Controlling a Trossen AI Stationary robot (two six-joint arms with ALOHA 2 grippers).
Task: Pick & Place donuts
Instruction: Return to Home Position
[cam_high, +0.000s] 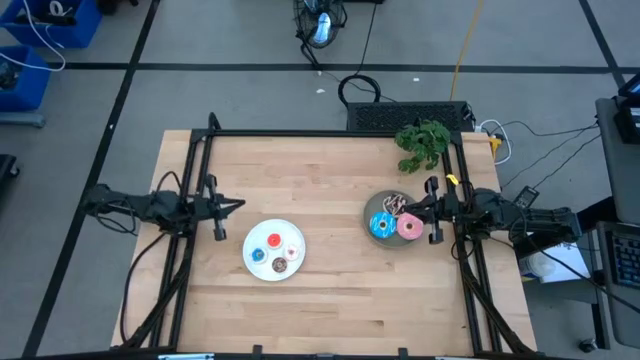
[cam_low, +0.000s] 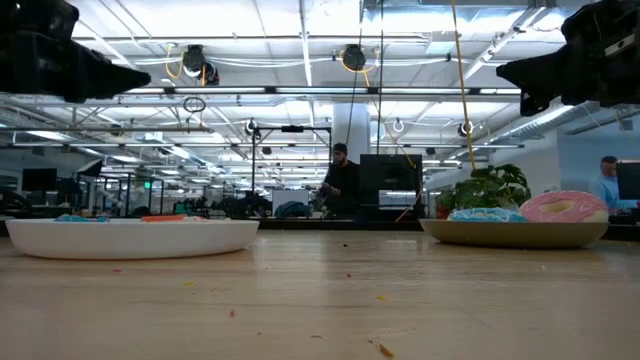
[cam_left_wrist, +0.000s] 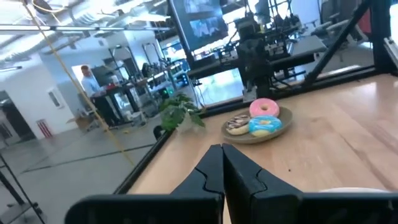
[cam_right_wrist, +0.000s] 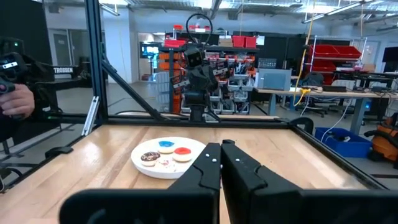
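Note:
A white plate left of the table's middle carries small donuts: blue, red, whitish and a small brown one. A grey plate on the right carries the blue-iced donut, the pink-iced donut and the chocolate donut. My left gripper is shut and hovers left of the white plate. My right gripper is shut, in the air at the grey plate's right side. The low view shows both arms high above the plates.
A green plant and a black box stand at the far right edge. Black frame rails run along the table's left, far and right sides. Bare wood lies between the plates and toward the near edge. A person's hand shows beyond the table.

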